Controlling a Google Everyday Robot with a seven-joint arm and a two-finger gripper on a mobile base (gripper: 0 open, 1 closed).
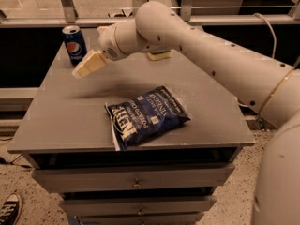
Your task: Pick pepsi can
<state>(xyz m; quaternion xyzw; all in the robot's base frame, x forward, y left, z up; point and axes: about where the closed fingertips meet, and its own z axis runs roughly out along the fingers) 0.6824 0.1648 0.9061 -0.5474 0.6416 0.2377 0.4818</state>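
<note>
The pepsi can [75, 44] stands upright at the back left corner of the grey cabinet top [65, 121], dark blue with a silver top and the round logo facing me. My gripper [88, 65] hangs above the top just right of and slightly in front of the can, its pale fingers pointing left and down toward it. It does not touch the can. The white arm reaches in from the right.
A dark-blue chip bag [146, 116] lies flat near the front middle of the top. A yellow-green sponge [159, 56] sits at the back, partly behind the arm. Drawers are below the top. A shoe [9, 209] is on the floor at lower left.
</note>
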